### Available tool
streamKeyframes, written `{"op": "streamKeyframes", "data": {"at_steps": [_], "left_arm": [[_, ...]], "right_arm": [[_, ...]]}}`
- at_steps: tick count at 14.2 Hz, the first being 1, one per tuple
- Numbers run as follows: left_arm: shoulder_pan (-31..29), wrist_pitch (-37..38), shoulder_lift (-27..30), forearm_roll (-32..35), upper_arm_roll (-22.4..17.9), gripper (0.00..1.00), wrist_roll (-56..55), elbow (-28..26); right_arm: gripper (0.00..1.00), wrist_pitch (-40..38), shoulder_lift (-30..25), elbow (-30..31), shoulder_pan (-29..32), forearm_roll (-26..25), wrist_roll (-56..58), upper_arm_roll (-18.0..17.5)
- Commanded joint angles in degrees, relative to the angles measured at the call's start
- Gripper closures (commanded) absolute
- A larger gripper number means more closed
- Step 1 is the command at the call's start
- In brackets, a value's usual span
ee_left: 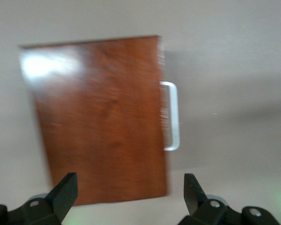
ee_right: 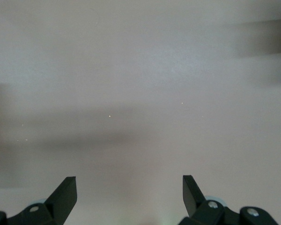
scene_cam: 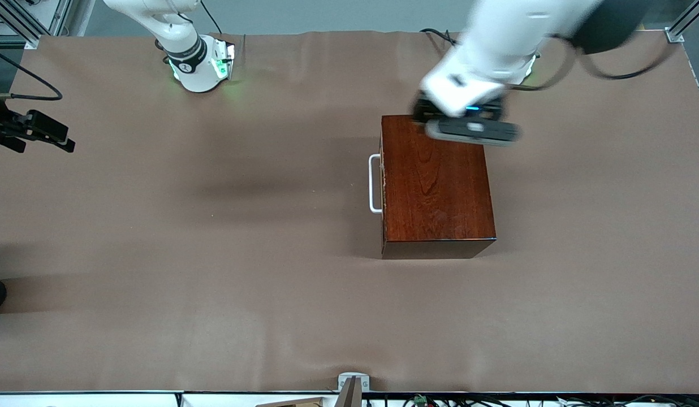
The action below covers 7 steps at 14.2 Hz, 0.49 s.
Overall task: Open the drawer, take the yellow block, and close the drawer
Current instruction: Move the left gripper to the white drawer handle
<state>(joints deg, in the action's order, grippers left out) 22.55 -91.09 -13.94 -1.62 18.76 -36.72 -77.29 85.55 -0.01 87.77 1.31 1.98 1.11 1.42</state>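
The glossy mahogany box (scene_cam: 434,186) stands on the table toward the left arm's end. Its drawer is shut; only the white U-shaped handle (scene_cam: 374,183) shows, on the side facing the right arm's end. The box (ee_left: 100,117) and handle (ee_left: 172,116) also show in the left wrist view. My left gripper (scene_cam: 460,116) hangs in the air over the box's edge farthest from the front camera, open and empty (ee_left: 129,187). My right gripper (ee_right: 129,187) is open and empty over bare table. The yellow block is hidden.
The brown table cover (scene_cam: 214,226) stretches from the box toward the right arm's end. A dark piece of equipment (scene_cam: 33,131) juts in at that end's edge. The right arm's base (scene_cam: 197,62) stands farthest from the front camera.
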Motion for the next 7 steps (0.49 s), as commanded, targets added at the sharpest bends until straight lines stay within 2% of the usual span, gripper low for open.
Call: {"op": "streamKeyframes", "data": {"at_steps": [1, 3, 7], "left_arm": [[7.9, -2.1, -6.5, 0.1, -0.7, 0.0, -9.0, 6.0], [11.5, -5.1, -9.2, 0.3, -0.9, 0.0, -12.9, 6.0], [17.8, -8.0, -14.6, 5.8, -2.9, 0.0, -23.5, 6.0]], "right_arm": [[0.0, -0.2, -0.6, 0.1, 0.1, -0.4, -0.9, 0.1], [0.0, 0.0, -0.6, -0.4, 0.3, -0.4, -0.9, 0.3], [0.0, 0.0, -0.4, -0.3, 0.7, -0.6, -0.8, 0.4]]}}
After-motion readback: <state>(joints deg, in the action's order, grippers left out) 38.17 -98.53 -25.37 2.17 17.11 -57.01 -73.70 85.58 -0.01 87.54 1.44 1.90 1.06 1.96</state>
